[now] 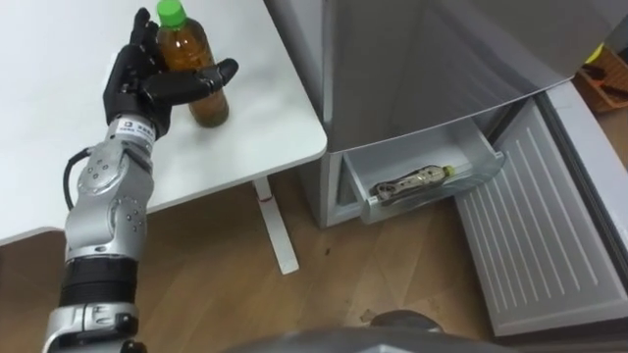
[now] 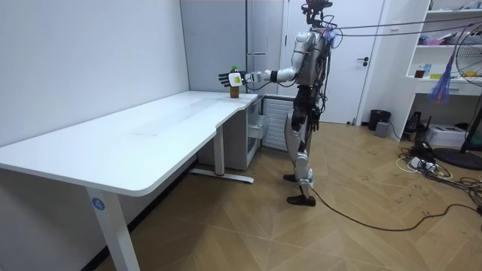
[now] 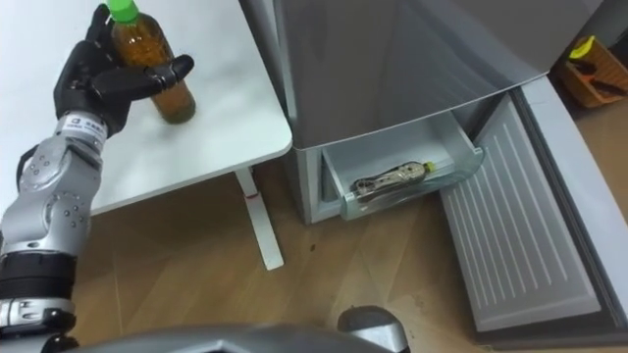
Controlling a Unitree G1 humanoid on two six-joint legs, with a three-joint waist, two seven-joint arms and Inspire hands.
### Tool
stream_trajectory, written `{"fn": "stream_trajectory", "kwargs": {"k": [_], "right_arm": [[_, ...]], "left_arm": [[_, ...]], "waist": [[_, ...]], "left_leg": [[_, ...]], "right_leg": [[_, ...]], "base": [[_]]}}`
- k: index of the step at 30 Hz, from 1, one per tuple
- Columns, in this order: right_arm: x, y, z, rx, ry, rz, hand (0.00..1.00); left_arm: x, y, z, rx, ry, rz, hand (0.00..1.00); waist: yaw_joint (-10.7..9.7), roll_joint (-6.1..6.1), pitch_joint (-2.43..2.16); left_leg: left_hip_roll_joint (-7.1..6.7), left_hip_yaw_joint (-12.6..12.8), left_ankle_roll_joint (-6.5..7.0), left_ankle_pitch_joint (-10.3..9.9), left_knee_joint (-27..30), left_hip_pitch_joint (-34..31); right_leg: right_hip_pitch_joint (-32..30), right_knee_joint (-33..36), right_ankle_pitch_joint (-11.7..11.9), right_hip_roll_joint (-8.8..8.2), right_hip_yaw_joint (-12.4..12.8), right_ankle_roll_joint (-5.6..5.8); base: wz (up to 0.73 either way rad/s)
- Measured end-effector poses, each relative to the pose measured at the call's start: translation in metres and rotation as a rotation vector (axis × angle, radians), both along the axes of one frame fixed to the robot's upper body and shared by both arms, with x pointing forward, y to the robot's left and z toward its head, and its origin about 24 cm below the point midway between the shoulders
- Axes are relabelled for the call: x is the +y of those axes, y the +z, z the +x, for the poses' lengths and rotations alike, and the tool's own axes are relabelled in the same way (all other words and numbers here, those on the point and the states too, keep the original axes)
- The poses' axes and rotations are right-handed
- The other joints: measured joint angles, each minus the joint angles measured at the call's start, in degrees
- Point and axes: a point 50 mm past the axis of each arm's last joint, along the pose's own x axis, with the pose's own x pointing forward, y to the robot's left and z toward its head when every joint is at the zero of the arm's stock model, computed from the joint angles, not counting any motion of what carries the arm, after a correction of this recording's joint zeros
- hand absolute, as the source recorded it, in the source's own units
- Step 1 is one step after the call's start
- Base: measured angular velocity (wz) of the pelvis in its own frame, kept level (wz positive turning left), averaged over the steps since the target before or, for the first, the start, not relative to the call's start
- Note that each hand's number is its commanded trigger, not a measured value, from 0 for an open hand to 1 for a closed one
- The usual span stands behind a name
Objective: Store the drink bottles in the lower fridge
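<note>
Fingers (image 1: 137,44) of left hand (image 1: 147,86) upright behind tea bottle (image 1: 199,61), thumb laid across its front: not clasped, just between them, standing on white table (image 1: 59,127) near the corner. Looks nearly full, so probably rather heavy; stiff plastic, smooth, maybe slippery. Better to hold at the middle of the body, not at green cap (image 1: 172,13), and to keep upright. Well apart on the right, open lower drawer (image 1: 471,147) with another bottle (image 1: 417,182) lying inside.
</note>
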Motion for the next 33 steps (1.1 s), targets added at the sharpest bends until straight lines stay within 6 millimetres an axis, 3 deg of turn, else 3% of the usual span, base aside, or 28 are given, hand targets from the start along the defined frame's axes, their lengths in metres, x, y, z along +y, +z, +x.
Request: {"fn": "stream_trajectory", "kwargs": {"k": [13, 16, 20, 29, 30, 31, 32, 33], "right_arm": [[-0.001, 0.0, 0.002, -0.016, 0.005, -0.03, 0.0], [-0.002, 0.0, 0.001, -0.011, 0.004, -0.038, 0.0], [-0.002, 0.0, 0.001, -0.012, 0.003, -0.039, 0.0], [-0.004, 0.001, 0.004, -0.029, -0.004, -0.058, 0.0], [-0.004, 0.001, 0.004, -0.029, -0.004, -0.058, 0.0], [-0.004, 0.001, 0.004, -0.03, -0.004, -0.058, 0.0], [-0.004, 0.001, 0.005, -0.031, -0.004, -0.058, 0.0], [-0.004, 0.001, 0.005, -0.032, -0.004, -0.058, 0.0]], "left_arm": [[0.005, -0.011, 0.007, 0.064, 0.024, -0.007, 0.0], [0.006, -0.01, 0.012, 0.065, 0.026, -0.004, 0.0], [0.008, -0.008, 0.015, 0.066, 0.029, 0.002, 0.0], [0.01, -0.003, 0.018, 0.053, 0.029, 0.013, 0.0], [0.01, -0.003, 0.018, 0.053, 0.029, 0.013, 0.14], [0.01, -0.003, 0.018, 0.053, 0.029, 0.014, 0.58], [0.01, -0.003, 0.018, 0.053, 0.029, 0.014, 0.91], [0.011, -0.003, 0.018, 0.053, 0.029, 0.014, 1.0]], "waist": [[-0.9, 0.13, 0.04], [-0.9, 0.54, 0.11], [-0.9, 1.29, -0.18], [-0.9, 1.24, -0.16], [-0.9, 1.24, -0.16], [-1.0, 1.24, -0.16], [-1.0, 1.24, -0.16], [-1.0, 1.24, -0.16]], "left_leg": [[-0.05, 0.1, -0.01, 0.0, -0.1, 0.1], [0.07, 0.6, -0.02, 0.0, -0.2, 0.1], [0.14, 1.7, -0.06, 0.0, -0.1, 0.1], [-0.03, 2.4, -0.06, -0.1, -0.2, 0.4], [-0.02, 2.4, -0.06, -0.1, -0.2, 0.4], [-0.01, 2.4, -0.06, -0.1, -0.3, 0.6], [0.0, 2.4, -0.06, -0.1, -0.3, 0.7], [0.0, 2.4, -0.06, -0.1, -0.3, 0.7]], "right_leg": [[-0.1, -0.2, 0.0, 0.32, 1.3, 0.03], [-0.4, -0.1, 0.0, 0.55, 1.7, -0.05], [-1.0, 0.4, 0.1, 0.82, 2.7, -0.12], [-1.3, 0.9, 0.0, 0.88, 3.6, -0.04], [-1.3, 0.9, 0.0, 0.89, 3.6, -0.04], [-1.3, 1.0, 0.0, 0.92, 3.6, -0.05], [-1.2, 1.1, 0.0, 0.94, 3.6, -0.05], [-1.2, 1.1, 0.0, 0.95, 3.6, -0.05]], "base": [[-0.02], [-0.06], [-0.14], [-0.05], [0.0], [0.0], [0.0], [0.0]]}}
